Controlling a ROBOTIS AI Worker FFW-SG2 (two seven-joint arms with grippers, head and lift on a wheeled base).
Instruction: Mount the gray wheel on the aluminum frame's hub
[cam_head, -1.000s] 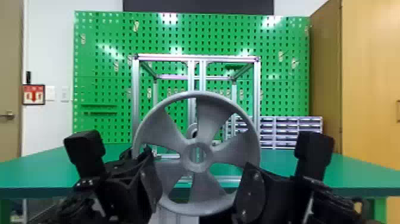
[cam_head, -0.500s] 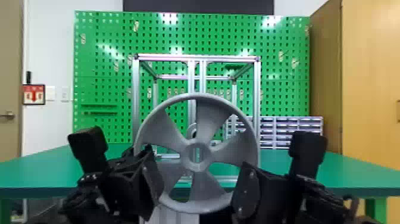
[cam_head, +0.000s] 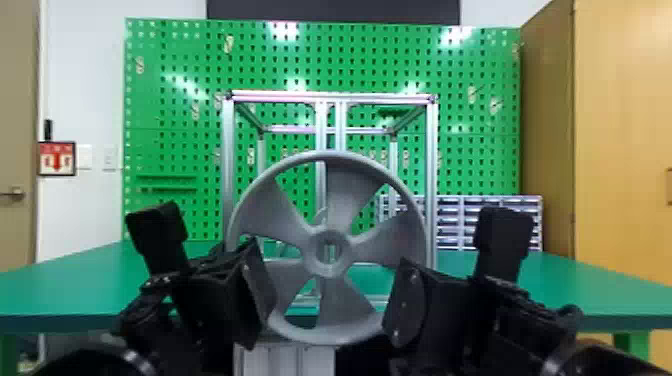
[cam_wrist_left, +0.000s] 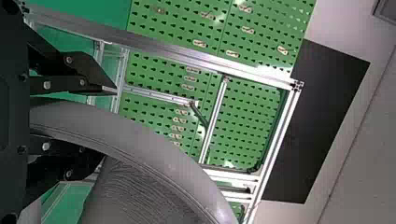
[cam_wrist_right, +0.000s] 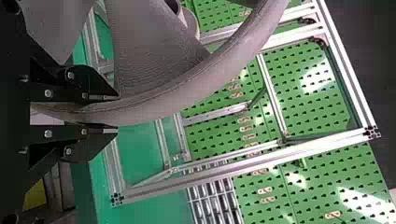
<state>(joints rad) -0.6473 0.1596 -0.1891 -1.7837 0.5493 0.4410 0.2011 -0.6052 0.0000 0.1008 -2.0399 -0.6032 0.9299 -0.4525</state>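
The gray wheel (cam_head: 327, 311) is upright between my left gripper (cam_head: 262, 300) and my right gripper (cam_head: 400, 310), in front of the aluminum frame (cam_head: 330, 97). The frame's hub (cam_head: 321, 216) shows partly behind the wheel's spokes, slightly up and left of the wheel's center. In the left wrist view, the rim of the wheel (cam_wrist_left: 140, 140) passes between the fingers of my left gripper (cam_wrist_left: 109, 122), which is shut on it. My right gripper (cam_wrist_right: 116, 115) is shut on the opposite side of the rim in the right wrist view.
The frame stands on the green table (cam_head: 75, 285). Behind it rises a green pegboard (cam_head: 170, 115), with a small-drawer rack (cam_head: 490, 220) at the right. A silver column (cam_head: 285, 359) stands low in front, below the wheel.
Both grippers and the wheel have shifted very slightly; the right arm has moved a little to the left in the head view. The rim is still held on both sides.
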